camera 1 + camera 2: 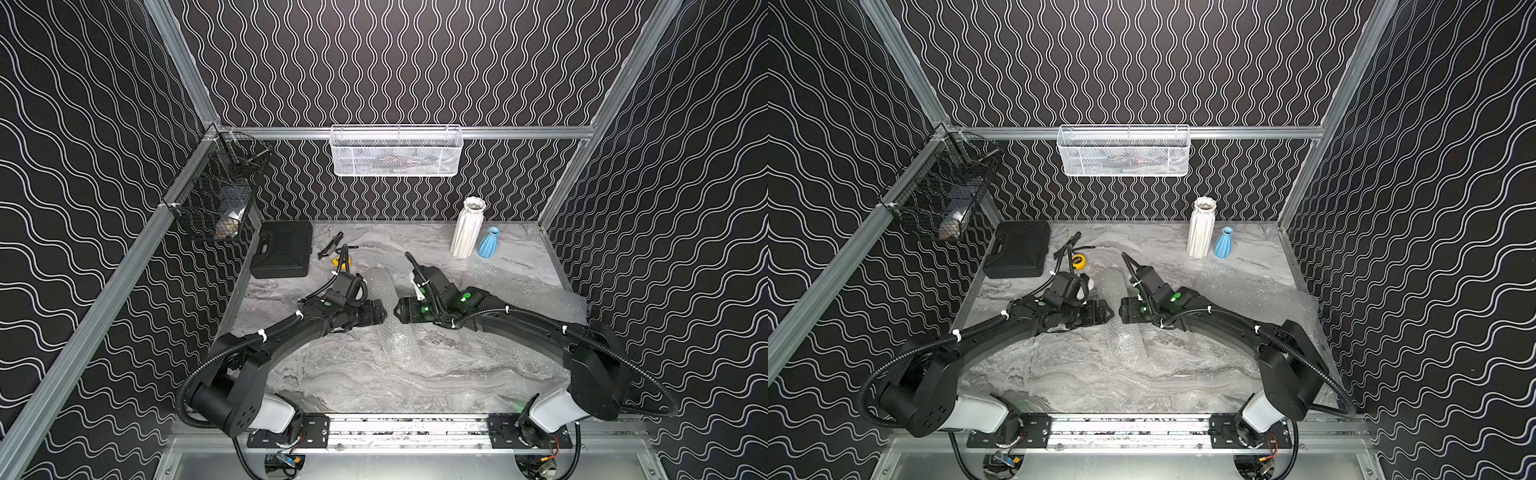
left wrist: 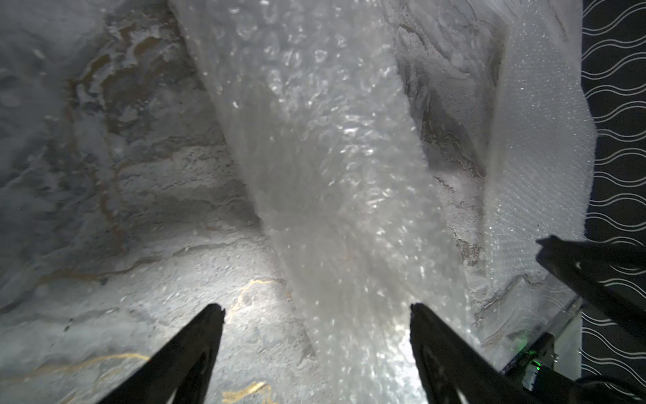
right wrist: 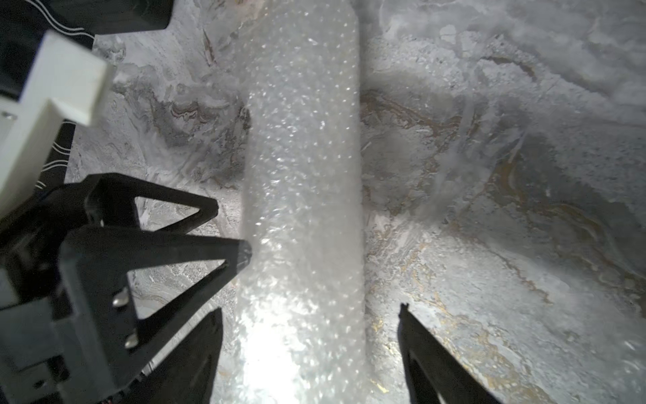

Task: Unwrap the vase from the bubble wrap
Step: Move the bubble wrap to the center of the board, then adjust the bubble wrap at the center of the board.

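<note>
Looking at the bubble wrap (image 3: 300, 157): whitish, dimpled, rolled tube running 12-to-6 o'clock between your left gripper (image 2: 316, 309) and right gripper (image 3: 311, 309), both spread, gripping nothing.

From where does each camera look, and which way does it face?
Top views: high in front, facing down toward the back wall; left arm, right arm, left gripper and right gripper tip to tip over the bubble wrap on the table.
Left wrist: on the left arm, looking past its open gripper at the bubble wrap; the right gripper's edge shows.
Right wrist: on the right arm, looking past its open gripper at the bubble wrap; the left gripper shows.
Shared: both wrist views see the bubble wrap from opposite sides.
</note>
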